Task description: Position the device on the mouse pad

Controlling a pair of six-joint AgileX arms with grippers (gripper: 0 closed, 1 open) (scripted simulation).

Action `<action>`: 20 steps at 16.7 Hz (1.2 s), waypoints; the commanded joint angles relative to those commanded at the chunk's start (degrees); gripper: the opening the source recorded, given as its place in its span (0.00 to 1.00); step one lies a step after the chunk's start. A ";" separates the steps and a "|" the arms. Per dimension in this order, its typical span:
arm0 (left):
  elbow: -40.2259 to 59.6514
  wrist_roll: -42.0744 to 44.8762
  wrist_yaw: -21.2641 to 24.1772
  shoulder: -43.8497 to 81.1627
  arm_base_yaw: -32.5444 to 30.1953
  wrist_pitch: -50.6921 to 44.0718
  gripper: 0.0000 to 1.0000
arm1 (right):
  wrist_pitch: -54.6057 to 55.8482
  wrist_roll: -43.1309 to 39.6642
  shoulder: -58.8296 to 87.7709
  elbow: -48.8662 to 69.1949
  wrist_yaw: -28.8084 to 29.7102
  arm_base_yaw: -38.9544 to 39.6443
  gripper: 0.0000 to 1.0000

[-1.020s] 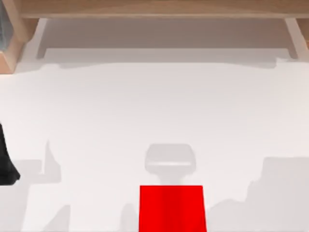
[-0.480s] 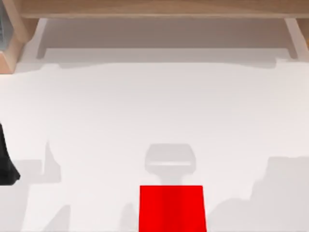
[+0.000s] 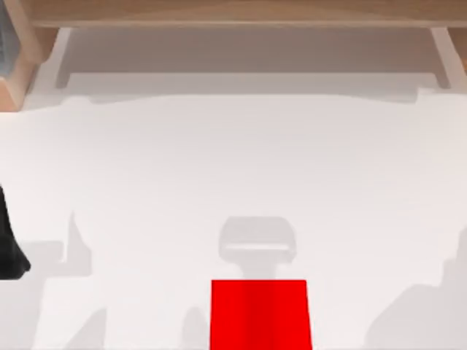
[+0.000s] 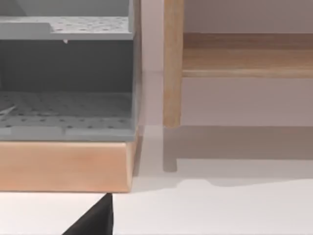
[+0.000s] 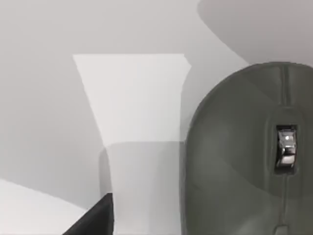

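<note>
The mouse pad is a flat bright red rectangle at the front middle of the white table, with nothing on it. The device, a grey computer mouse with a silver scroll wheel, lies on the white tabletop close under my right wrist camera. A dark part of my right gripper shows beside it, apart from it. My left gripper is a dark shape parked at the table's left edge; a dark part of it also shows in the left wrist view.
A wooden shelf frame runs along the back of the table. A grey perforated rack on a wooden base stands at the back left, near my left arm. Soft shadows lie on the table.
The shadow at the table's front right has slid toward the right edge. The mouse pad and the left arm have not moved.
</note>
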 joint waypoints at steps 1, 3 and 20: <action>0.00 0.00 0.00 0.00 0.00 0.00 1.00 | 1.67 -0.02 0.84 -1.00 0.00 -0.01 1.00; 0.00 0.00 0.00 0.00 0.00 0.00 1.00 | 3.19 -0.03 1.64 -1.96 0.00 -0.02 1.00; 0.00 0.00 0.00 0.00 0.00 0.00 1.00 | 3.20 -0.03 1.65 -1.97 0.00 -0.02 0.00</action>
